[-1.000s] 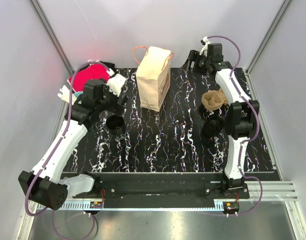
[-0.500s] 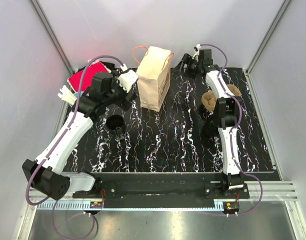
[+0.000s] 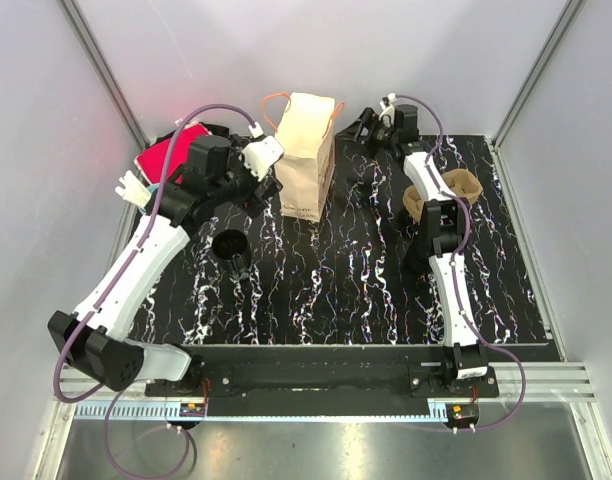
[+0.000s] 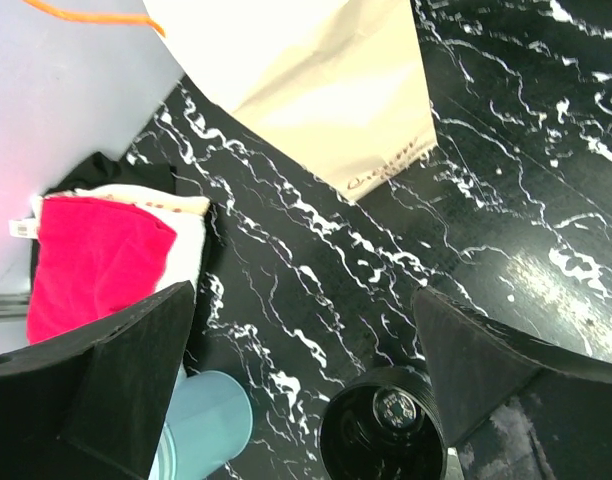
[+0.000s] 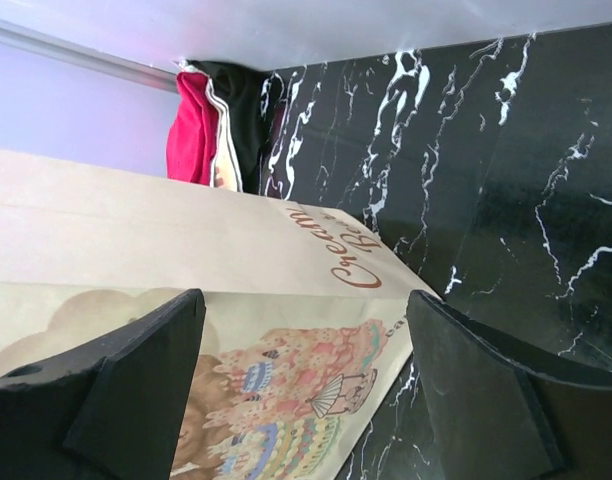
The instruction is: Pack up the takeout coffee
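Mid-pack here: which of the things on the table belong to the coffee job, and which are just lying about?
Belongs to the job:
- paper bag
- black cup
- cardboard cup carrier

Probably just lying about:
- red cloth in the far left corner
- light blue cup near it

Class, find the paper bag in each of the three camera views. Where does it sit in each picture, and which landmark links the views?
Top external: the paper bag stands upright at the rear centre of the table.
Left wrist: the paper bag is at upper centre, cut off by the top edge.
Right wrist: the paper bag fills the left and lower left.
Shared landmark: the red cloth in the table's rear left corner shows in all three.
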`<state>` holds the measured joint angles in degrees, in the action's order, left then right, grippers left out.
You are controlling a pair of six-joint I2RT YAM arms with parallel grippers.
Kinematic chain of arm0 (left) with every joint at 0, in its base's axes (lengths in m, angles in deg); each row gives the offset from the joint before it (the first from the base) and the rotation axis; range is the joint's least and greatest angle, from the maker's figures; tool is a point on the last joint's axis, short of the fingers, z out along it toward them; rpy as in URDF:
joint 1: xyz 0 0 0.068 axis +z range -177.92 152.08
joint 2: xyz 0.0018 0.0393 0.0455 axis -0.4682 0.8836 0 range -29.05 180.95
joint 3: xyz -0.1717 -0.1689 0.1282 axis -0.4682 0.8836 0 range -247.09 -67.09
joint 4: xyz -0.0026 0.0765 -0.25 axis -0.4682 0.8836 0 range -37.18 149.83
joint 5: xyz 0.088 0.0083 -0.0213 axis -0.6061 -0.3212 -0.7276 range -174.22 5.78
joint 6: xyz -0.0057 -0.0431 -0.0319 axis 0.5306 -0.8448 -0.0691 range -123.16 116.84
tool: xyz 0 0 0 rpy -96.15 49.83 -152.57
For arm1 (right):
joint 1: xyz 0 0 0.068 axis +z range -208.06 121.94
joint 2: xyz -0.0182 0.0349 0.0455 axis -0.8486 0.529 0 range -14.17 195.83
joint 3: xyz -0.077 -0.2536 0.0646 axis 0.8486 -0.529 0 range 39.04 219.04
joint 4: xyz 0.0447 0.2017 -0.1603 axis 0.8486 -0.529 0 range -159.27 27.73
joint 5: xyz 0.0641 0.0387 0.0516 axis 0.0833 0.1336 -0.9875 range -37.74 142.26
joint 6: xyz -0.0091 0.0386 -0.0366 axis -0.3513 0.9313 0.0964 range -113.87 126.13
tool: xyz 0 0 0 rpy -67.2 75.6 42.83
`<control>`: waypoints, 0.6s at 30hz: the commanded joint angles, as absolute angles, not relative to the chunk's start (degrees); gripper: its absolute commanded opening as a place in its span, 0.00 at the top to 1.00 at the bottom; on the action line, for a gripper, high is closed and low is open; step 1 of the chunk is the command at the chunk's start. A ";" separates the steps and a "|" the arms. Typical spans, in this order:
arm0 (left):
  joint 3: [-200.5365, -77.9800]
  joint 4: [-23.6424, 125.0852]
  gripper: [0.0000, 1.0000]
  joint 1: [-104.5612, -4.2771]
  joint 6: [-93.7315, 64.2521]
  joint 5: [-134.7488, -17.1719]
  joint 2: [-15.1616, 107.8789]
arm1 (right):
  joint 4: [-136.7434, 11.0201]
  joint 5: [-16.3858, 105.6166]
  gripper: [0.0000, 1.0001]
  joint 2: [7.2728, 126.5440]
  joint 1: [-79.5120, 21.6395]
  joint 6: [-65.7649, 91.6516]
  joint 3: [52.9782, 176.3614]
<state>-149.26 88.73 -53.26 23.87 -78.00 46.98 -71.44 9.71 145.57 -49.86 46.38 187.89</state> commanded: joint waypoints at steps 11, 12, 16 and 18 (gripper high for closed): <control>-166.81 93.25 0.01 -55.69 28.30 -73.60 58.31 | -77.53 5.23 0.17 139.40 -51.99 44.99 187.25; -168.15 93.34 0.01 -55.69 28.83 -72.89 59.19 | -78.95 5.23 0.17 137.72 -52.26 43.32 185.74; -172.99 94.40 0.01 -55.78 32.25 -69.11 64.10 | -85.28 6.11 0.17 128.58 -53.93 34.27 178.36; -173.96 94.31 0.01 -55.78 34.71 -67.62 66.21 | -87.92 6.20 0.17 122.96 -55.15 30.50 174.05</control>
<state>-170.18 94.04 -55.69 29.64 -72.89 63.29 -82.41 7.35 137.70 -52.78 40.15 177.64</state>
